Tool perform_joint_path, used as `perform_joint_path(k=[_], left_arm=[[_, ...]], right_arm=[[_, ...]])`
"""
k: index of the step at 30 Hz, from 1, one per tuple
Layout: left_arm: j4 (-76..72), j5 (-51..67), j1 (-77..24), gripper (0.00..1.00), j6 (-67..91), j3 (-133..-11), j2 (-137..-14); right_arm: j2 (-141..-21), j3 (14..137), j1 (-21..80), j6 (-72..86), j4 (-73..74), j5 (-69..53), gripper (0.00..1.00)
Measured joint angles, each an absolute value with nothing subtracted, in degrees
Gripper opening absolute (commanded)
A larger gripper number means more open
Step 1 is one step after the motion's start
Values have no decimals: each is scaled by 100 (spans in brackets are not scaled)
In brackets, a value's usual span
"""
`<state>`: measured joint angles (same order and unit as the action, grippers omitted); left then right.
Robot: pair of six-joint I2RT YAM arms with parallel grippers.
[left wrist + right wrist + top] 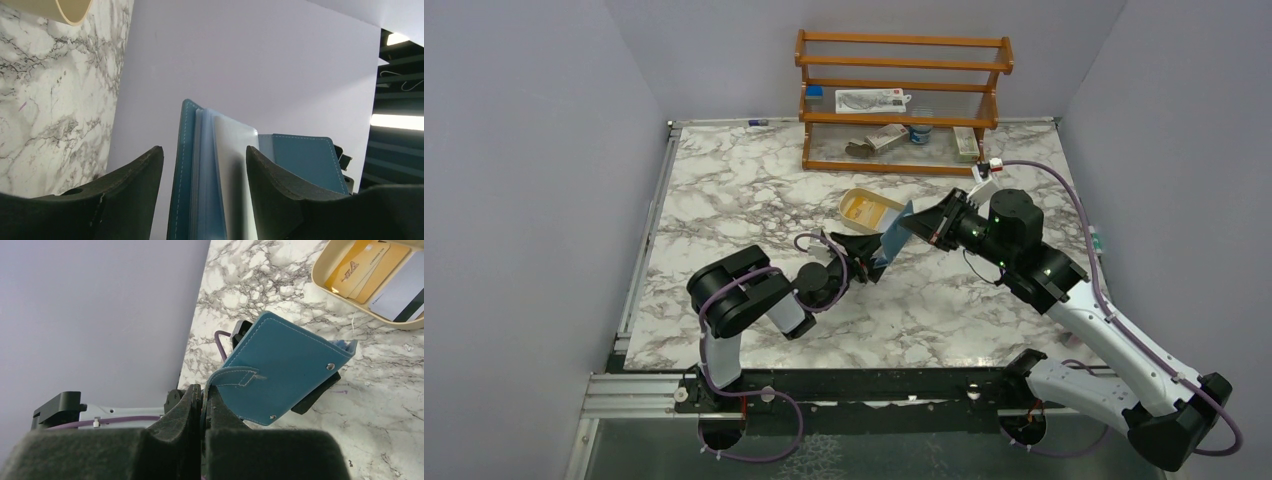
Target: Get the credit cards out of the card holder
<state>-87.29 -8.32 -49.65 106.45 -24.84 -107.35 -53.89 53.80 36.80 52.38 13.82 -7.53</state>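
The teal card holder (894, 238) is held up off the table between both arms, partly open. My right gripper (929, 228) is shut on its snap tab; in the right wrist view the tab (235, 376) runs into my closed gripper (204, 396) and the holder's outer cover (287, 367) hangs beyond. My left gripper (869, 250) is open and straddles one flap: in the left wrist view (205, 157) the teal cover (181, 175) and pale grey credit cards (235, 165) stand between the fingers. More cards (400, 292) lie in the tray.
An oval tan tray (852, 200) with a yellow inside lies just behind the holder; its rim shows in the right wrist view (320, 270) and left wrist view (70, 10). A wooden shelf (902, 100) with small items stands at the back. Walls close in left and right.
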Motion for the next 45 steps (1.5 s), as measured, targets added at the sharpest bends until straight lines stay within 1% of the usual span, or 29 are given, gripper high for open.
perform_joint_path(k=[2, 4, 5, 7, 11, 14, 16, 20, 23, 25, 26, 28, 29, 30, 40, 44, 45], left_arm=[[-8726, -867, -4980, 63, 10709, -2484, -10724], [-8729, -888, -4995, 69, 10781, -2488, -10700], [-8729, -888, -5002, 71, 10812, -2495, -10691], [-8729, -888, -5002, 71, 10901, -2515, -10683], [-8729, -895, -5024, 68, 11045, -2530, -10683], [-8729, -926, -5076, 62, 11142, -2528, -10680], [-8729, -950, -5076, 56, 11201, -2530, -10680], [-8729, -996, -5078, 47, 11297, -2528, -10680], [-8729, -1007, -5083, 44, 11336, -2526, -10680], [-8729, -1015, -5087, 39, 11345, -2499, -10674], [-8729, -1022, -5087, 33, 11356, -2475, -10665], [-8729, -1059, -5087, 9, 11384, -2405, -10639], [-8729, -1074, -5087, 1, 11404, -2381, -10630], [-8731, -1081, -5087, 0, 11417, -2359, -10628], [-8729, -1100, -5087, 0, 11404, -2244, -10606], [-8731, -1100, -5087, 0, 11279, -2132, -10545], [-8729, -1100, -5087, 0, 11253, -2099, -10530]], right_arm=[[-5389, 5380, 3680, 5238, 1352, -773, 1], [-5389, 5380, 3680, 5236, 1326, -792, 1], [-5389, 5378, 3680, 5236, 1317, -803, 1], [-5389, 5365, 3680, 5236, 1291, -821, 1], [-5389, 5325, 3680, 5234, 1286, -843, 1], [-5389, 5315, 3680, 5231, 1286, -854, 1], [-5389, 5312, 3680, 5231, 1284, -864, 1], [-5389, 5280, 3680, 5231, 1243, -869, 1], [-5389, 5242, 3680, 5234, 1210, -869, 1], [-5387, 5216, 3680, 5231, 1203, -871, 1], [-5387, 5203, 3680, 5231, 1205, -869, 1], [-5384, 5177, 3680, 5231, 1201, -869, 0], [-5380, 5166, 3680, 5231, 1203, -871, 1], [-5367, 5137, 3680, 5231, 1199, -869, 1], [-5288, 4908, 3680, 5142, 1199, -873, 1], [-5205, 4777, 3680, 5085, 1184, -871, 6], [-5181, 4735, 3680, 5074, 1179, -871, 9]])
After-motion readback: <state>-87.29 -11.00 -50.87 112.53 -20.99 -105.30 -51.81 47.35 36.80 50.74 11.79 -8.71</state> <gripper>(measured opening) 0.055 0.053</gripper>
